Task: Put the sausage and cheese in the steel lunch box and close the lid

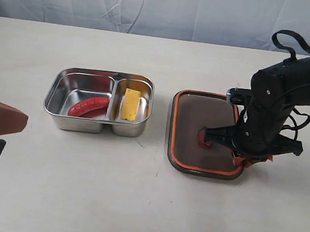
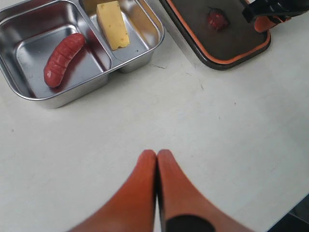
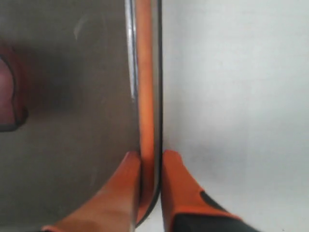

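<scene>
Shiny rectangular stainless steel lunch box (image 1: 53, 95): polished metal, mirror-like. Glossy red curved toy sausage (image 1: 88, 106): ribbed, plastic sheen. Yellow wedge of toy cheese (image 1: 131, 103): matt, pitted. Dark translucent rectangular lid (image 1: 199, 115): smooth plastic, orange seal rim (image 3: 147, 87). Pale desk (image 1: 135, 197): matt, lightly marked. Fingers of right claw (image 3: 152, 155): smooth orange plastic. Grey backdrop (image 1: 155, 5) behind lunch box: wrinkled cloth.

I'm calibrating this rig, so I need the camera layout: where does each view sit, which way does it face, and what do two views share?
Exterior: above the table, angled down at the steel lunch box and the lid; shows the right arm and part of the left gripper.
Left wrist: on the left arm, looking past its shut fingers across the table to both.
Right wrist: close over the right gripper, which pinches the lid's rim.
Shared: exterior and left wrist both show the sausage and the cheese.
</scene>
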`<control>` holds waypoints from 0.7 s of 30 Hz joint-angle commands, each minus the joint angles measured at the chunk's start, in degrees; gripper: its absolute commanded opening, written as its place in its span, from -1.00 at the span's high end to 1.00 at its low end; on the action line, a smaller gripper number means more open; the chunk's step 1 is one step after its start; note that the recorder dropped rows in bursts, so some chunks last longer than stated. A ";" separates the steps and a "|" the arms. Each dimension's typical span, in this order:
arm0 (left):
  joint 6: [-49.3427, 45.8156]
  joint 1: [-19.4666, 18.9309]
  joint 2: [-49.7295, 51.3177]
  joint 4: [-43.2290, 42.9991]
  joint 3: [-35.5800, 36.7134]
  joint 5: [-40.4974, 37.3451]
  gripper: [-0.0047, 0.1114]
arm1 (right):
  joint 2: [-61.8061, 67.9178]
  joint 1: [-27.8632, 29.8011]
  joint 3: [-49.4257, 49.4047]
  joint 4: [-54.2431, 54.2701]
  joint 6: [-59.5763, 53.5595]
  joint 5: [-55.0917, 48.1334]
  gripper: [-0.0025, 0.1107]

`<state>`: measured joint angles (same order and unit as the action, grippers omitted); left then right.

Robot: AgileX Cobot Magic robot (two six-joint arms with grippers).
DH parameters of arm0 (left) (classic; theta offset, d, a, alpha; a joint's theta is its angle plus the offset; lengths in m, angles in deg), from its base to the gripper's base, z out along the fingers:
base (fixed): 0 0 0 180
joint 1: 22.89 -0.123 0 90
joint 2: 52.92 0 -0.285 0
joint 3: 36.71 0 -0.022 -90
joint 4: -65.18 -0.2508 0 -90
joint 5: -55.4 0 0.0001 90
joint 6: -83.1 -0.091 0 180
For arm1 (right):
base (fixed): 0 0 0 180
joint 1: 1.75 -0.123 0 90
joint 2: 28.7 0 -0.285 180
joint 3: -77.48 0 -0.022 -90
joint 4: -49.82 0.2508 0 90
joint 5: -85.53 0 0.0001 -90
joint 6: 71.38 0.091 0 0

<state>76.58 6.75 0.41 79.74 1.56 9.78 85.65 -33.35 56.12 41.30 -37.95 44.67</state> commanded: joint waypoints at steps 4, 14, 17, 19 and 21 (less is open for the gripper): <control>0.25 0.14 -0.57 0.16 0.08 2.54 0.91 | -3.60 0.31 -0.15 -3.82 -0.32 0.19 0.97; 10.23 -0.77 2.03 -6.14 -0.18 8.71 0.87 | -7.47 0.20 -0.15 -14.12 1.06 -2.21 0.97; 10.55 -2.15 3.59 -6.42 -0.71 8.31 0.68 | -9.32 0.20 -0.15 -17.67 1.18 -3.61 0.97; 10.55 -3.25 4.36 -6.55 -1.67 8.31 0.48 | -10.37 0.20 -0.15 -19.37 1.18 -4.42 0.97; 10.55 -4.70 4.94 -7.00 -2.97 8.48 0.30 | -11.17 0.20 -0.15 -20.53 1.18 -4.68 0.97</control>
<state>86.67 3.66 4.43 73.43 0.28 17.76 76.02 -33.35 56.12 23.38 -37.07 40.73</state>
